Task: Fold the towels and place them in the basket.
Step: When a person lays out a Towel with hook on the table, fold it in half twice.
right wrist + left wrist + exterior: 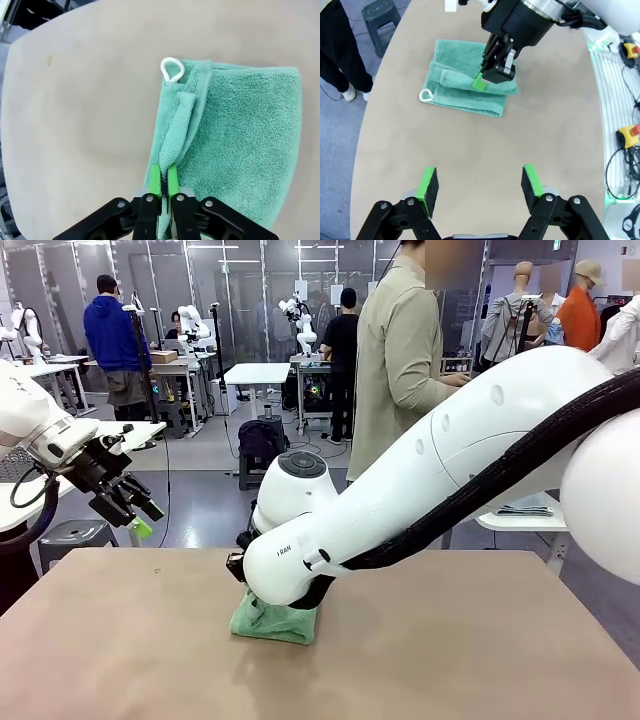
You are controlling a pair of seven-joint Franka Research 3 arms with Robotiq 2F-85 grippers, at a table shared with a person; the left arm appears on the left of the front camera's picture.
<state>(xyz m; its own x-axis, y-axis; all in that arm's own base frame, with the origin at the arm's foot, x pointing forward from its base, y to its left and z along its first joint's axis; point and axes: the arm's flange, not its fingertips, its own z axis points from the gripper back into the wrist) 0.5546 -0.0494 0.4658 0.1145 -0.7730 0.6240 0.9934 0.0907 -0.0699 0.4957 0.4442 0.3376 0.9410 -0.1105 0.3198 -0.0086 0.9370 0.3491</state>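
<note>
Towel [460, 95] folded on table [470, 145]; right gripper [163, 172] pinching fold, left gripper [480, 182] apart.

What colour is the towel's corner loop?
White; the loop on the green towel shows best in the right wrist view.

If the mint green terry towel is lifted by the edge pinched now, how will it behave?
Probably floppy: the mint green terry-cloth towel lies in soft folds, so the layers would likely sag and unfold under the right claw. Likely light, being thin cloth. The looped pile should resist slipping on the tan tabletop.
</note>
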